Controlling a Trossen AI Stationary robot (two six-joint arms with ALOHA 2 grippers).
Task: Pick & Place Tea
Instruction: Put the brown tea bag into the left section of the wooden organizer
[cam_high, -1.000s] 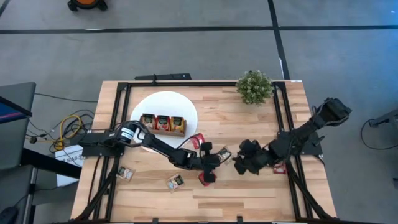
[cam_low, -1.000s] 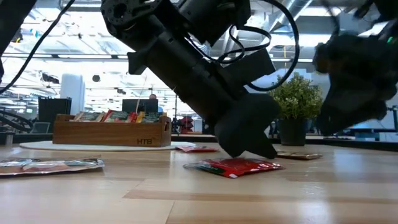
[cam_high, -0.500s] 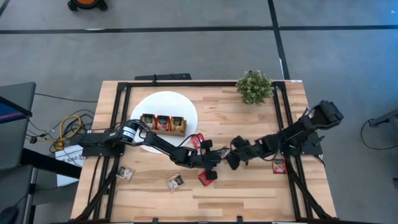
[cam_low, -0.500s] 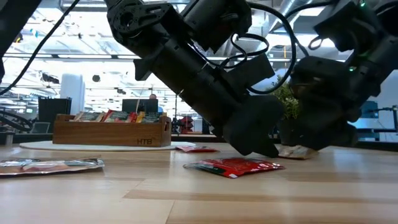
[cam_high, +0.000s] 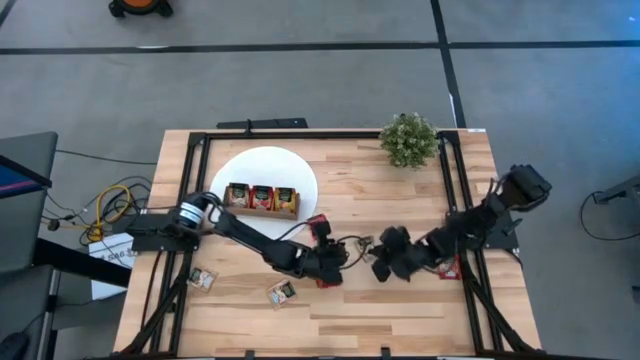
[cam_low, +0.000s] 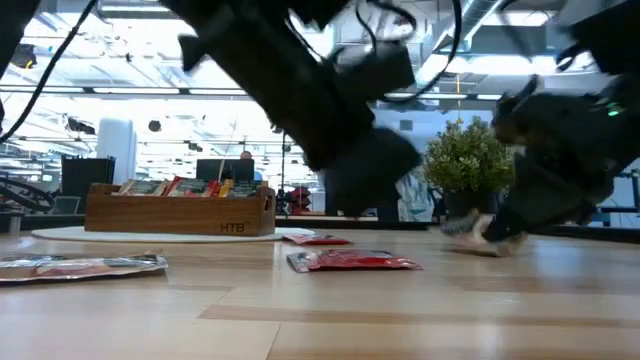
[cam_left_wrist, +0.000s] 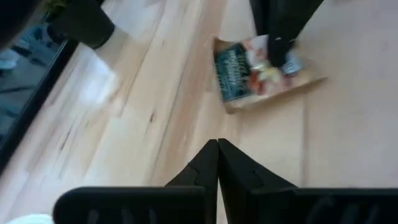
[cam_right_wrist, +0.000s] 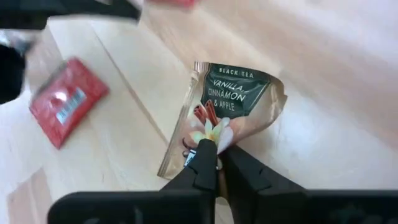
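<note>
A green-and-gold tea sachet (cam_right_wrist: 233, 102) lies at the table's middle, and my right gripper (cam_right_wrist: 216, 163) is shut on it; in the high view that gripper (cam_high: 376, 262) reaches in from the right. My left gripper (cam_left_wrist: 217, 146) is shut with nothing between its fingers. It hovers just left of the right one (cam_high: 338, 262), above a red sachet (cam_low: 350, 260) that lies flat on the wood. The left wrist view shows the green sachet (cam_left_wrist: 249, 68) under the right arm's fingers. My right gripper pinches the green-and-gold sachet's edge (cam_right_wrist: 208, 134), opposite its printed dark band, between its two fingers. The fingers slant down from the table's right side. The sachet bends up and creases at the pinch, while its banded end (cam_right_wrist: 239, 78) seems to rest on the wood.
A wooden tray (cam_high: 262, 198) filled with sachets stands on a white disc (cam_high: 265, 165) at the far left. A potted plant (cam_high: 408, 140) stands at the far right. Loose sachets (cam_high: 447, 268) lie near the front left (cam_high: 204, 278) (cam_high: 282, 291), at the middle (cam_high: 318, 223) and beside the right arm.
My right gripper has reached toward the table's middle, come down on the green-and-gold sachet and shut on its edge. My left gripper, still shut, has lifted off the red sachet and drawn a little toward the table's left; the red sachet stays flat on the wood.
</note>
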